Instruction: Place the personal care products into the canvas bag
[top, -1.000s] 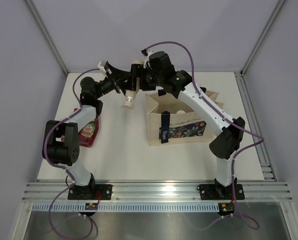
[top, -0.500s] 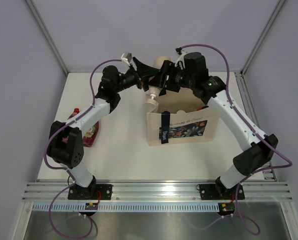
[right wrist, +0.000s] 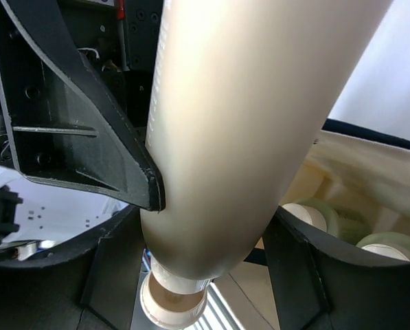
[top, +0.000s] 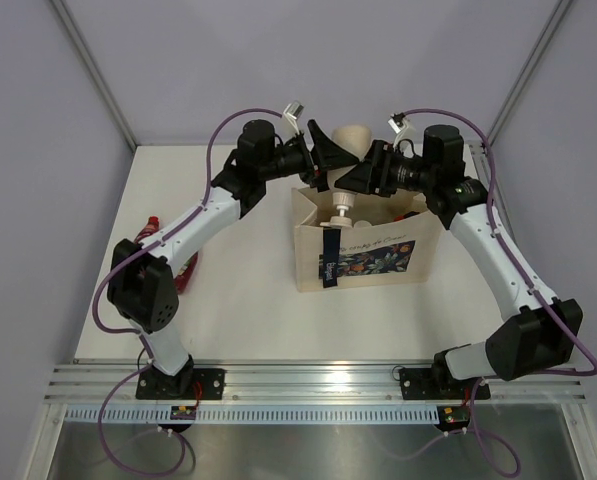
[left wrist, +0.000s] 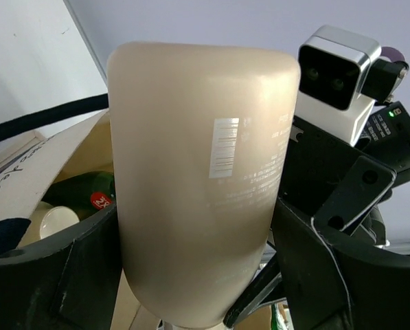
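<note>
**Handover above the bag.** The beige pump bottle (top: pixel 349 138) is held inverted, pump head over the open mouth of the canvas bag (top: pixel 373 256). Its body is clamped between the widely spread left fingers (left wrist: pixel 88 282). The right fingers (right wrist: pixel 297 268) grip it too. Release is best deferred until it is lowered past the rim, beside the stowed products (right wrist: pixel 309 216)

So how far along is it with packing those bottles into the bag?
Partly done. A green bottle and white-capped bottles already lie inside the bag. The beige pump bottle hangs upside down over the opening, gripped by the left hand and right hand. At least one red bottle is left on the table, beside the left arm.
</note>
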`<state>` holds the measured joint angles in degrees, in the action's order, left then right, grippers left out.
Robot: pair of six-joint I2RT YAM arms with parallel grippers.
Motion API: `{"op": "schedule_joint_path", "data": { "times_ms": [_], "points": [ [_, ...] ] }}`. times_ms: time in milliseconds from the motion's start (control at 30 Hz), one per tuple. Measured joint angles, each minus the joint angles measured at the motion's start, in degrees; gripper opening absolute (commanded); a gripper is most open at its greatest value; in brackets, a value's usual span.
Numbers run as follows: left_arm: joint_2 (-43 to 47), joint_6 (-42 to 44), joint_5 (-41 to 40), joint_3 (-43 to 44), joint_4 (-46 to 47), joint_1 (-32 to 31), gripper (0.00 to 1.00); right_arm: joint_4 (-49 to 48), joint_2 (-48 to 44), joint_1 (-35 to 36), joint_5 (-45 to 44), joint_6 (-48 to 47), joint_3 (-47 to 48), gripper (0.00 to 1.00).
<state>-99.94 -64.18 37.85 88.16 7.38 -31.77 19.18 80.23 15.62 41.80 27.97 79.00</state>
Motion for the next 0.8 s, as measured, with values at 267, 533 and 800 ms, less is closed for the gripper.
{"op": "schedule_joint_path", "data": {
  "times_ms": [267,533,800],
  "points": [
    [0.07,1.95,-0.63,0.74,-0.22,-0.31,0.99,-10.86,0.44,-4.15,6.38,6.29,-3.13,0.0],
    [0.07,2.29,-0.57,2.91,-0.35,0.04,0.99,-19.56,0.44,-6.03,10.03,10.6,-3.5,0.0],
    [0.28,4.17,0.66,3.76,-2.67,0.37,0.99,-19.96,0.81,-7.34,13.97,9.4,-3.5,0.0]
  ]
}}
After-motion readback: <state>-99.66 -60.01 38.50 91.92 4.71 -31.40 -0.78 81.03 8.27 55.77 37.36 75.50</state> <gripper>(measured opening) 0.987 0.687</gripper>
